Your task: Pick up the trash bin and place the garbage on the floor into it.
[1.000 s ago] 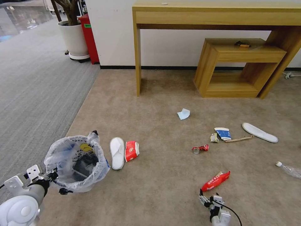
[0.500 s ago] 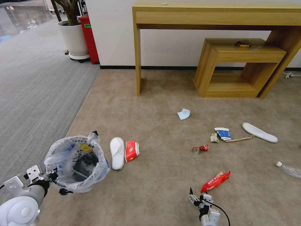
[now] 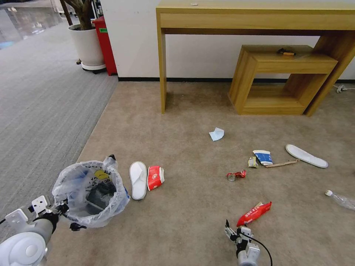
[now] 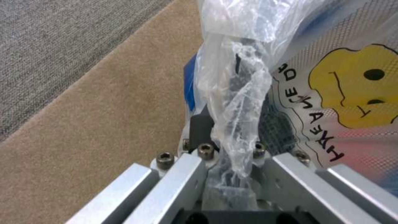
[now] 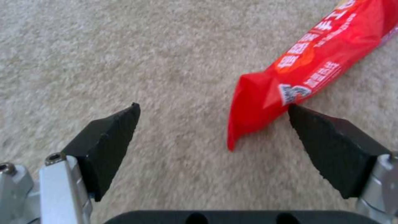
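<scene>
Nearest, at the right, the right pincer (image 3: pixel 234 232) hovers low over the floor (image 3: pixel 192 207) with its 2 black fingertips (image 5: pixel 108 143) spread wide. The near end of the long red wrapper (image 3: pixel 254 213) lies between them, close against the right-hand tip. The risk I see here is a poor bite: the wrapper sits off-centre in the gap, so a closing pinch could catch only the thin crimped corner and let the slick film slide out, or nudge the wrapper away across the carpet. A tip pressed too low might also drag on the pile.

At the near left, the left pincer (image 3: pixel 64 216) is clamped on the near rim of the trash bin (image 3: pixel 90 192), with a twisted fold of the plastic bag (image 4: pixel 236 93) caught in its grip (the bag's yellow face print shows beside it). If the hold is more on bag than rim, the liner could slip or tear when the bin is carried. Inside the bin I can make out a dark shape at the bottom, but cannot tell what it is.

Just right of the bin lie 1 white slipper (image 3: pixel 138 180) and a red packet (image 3: pixel 155 177), touching. Farther right are a crushed can (image 3: pixel 236 175), a paper cup (image 3: pixel 263 157), a wooden stick (image 3: pixel 281 163), the second slipper (image 3: pixel 306 156) and a clear bottle (image 3: pixel 342 199). Farthest, a pale tissue (image 3: pixel 216 134).
</scene>
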You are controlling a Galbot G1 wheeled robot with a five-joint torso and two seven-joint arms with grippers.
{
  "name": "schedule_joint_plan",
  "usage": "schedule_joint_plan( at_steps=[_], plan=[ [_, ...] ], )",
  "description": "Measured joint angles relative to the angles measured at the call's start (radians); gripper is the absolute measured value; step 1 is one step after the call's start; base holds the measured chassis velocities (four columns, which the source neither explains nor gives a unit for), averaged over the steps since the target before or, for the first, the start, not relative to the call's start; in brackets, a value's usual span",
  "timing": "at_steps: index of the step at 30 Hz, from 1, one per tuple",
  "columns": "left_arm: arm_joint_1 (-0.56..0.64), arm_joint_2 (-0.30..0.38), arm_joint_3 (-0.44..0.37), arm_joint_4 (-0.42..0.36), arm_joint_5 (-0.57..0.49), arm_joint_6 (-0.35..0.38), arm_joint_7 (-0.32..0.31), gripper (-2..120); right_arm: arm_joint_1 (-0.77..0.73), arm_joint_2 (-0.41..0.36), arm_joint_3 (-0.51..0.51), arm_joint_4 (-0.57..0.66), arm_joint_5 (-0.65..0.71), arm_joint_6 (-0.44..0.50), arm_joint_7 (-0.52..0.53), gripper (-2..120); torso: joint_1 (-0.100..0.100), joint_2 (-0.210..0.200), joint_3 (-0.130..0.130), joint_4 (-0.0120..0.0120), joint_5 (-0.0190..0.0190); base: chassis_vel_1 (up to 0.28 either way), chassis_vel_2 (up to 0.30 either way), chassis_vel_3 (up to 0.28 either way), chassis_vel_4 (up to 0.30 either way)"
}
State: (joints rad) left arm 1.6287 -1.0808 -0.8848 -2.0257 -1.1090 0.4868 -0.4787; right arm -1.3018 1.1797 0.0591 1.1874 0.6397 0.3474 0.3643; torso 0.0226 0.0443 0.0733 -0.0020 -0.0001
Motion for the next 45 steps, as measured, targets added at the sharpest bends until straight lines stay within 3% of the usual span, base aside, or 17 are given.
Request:
schedule_joint_plan(
  at_steps=[33, 36, 40, 43, 45],
  plan=[
    [-0.011, -0.008, 0.009, 0.009, 0.003, -0.002, 0.001, 0, 0.049, 0.0, 0.014, -0.089, 0.034, 0.0, -0.002, 89, 0.0, 0.0, 0.0, 0.0, 0.0001, 0.0, 0.0, 0.0, 0.0],
    [-0.013, -0.009, 0.011, 0.014, 0.004, -0.005, 0.001, 0, 0.049, 0.003, 0.014, -0.091, 0.03, 0.003, -0.002, 78, 0.0, 0.0, 0.0, 0.0, 0.0, 0.0, 0.0, 0.0, 0.0],
    [-0.012, -0.012, 0.011, 0.019, 0.01, -0.009, 0.006, 0, 0.049, 0.005, 0.014, -0.091, 0.024, 0.005, -0.002, 72, 0.0, 0.0, 0.0, 0.0, 0.0, 0.0, 0.0, 0.0, 0.0],
    [-0.01, -0.012, 0.011, 0.019, 0.014, -0.015, 0.01, 0, 0.05, 0.008, 0.013, -0.09, 0.015, 0.008, -0.002, 58, 0.0, 0.0, 0.0, 0.0, 0.0001, 0.0, 0.0, 0.0, 0.0],
    [-0.01, -0.012, 0.011, 0.019, 0.014, -0.015, 0.011, 0, 0.05, 0.01, 0.012, -0.089, 0.014, 0.009, -0.003, 57, 0.0, 0.0, 0.0, 0.0, 0.0, 0.0, 0.0, 0.0, 0.0]
  ],
)
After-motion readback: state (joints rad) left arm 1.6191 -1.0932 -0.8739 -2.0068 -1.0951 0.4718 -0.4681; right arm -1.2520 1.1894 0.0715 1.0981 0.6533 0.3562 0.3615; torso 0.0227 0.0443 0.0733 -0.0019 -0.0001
